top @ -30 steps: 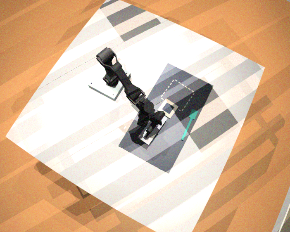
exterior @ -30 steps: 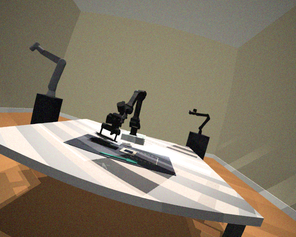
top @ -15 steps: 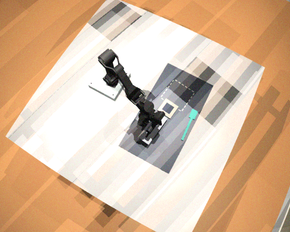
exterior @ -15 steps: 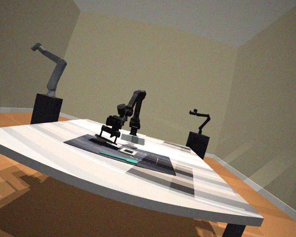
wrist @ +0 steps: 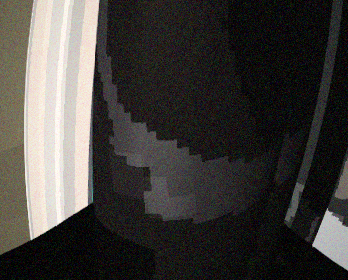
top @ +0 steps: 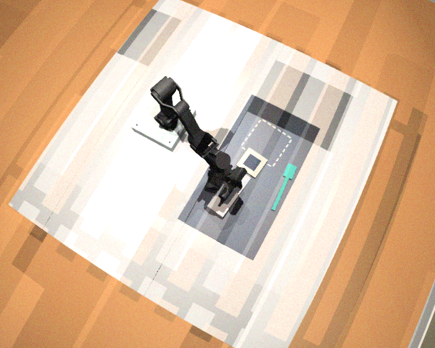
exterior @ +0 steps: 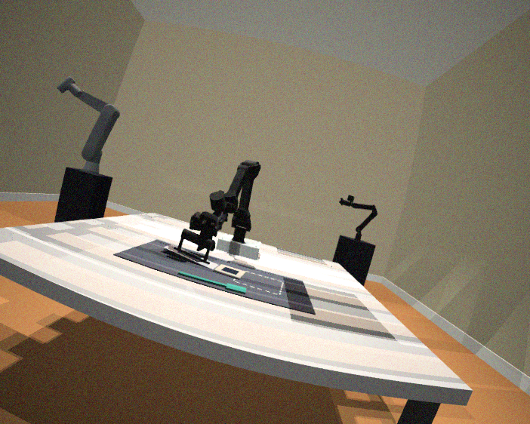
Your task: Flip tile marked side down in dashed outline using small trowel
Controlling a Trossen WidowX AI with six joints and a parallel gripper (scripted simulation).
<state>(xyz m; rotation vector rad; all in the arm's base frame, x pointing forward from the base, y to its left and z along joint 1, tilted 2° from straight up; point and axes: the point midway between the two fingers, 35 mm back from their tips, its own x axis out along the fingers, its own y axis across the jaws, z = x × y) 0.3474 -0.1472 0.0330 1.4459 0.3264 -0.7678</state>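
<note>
The teal trowel (top: 282, 188) (exterior: 213, 282) lies flat on the dark mat (top: 240, 231) (exterior: 137, 254), to the right of my gripper and apart from it. The square tile (top: 251, 161) (exterior: 230, 270) lies with its dark marked side up, overlapping the lower-left edge of the dashed outline (top: 274, 128). My gripper (top: 224, 200) (exterior: 192, 250) is low over the mat's left part, pointing down, wide open at a pale flat block (top: 219, 208) that sits on the mat beneath it. The wrist view is mostly dark and shows little.
The arm's base sits on a pale plate (top: 159, 137) left of the mat on the striped white table (top: 101, 193). Two other arms stand on black pedestals (exterior: 83, 193) (exterior: 355, 254) beyond the table.
</note>
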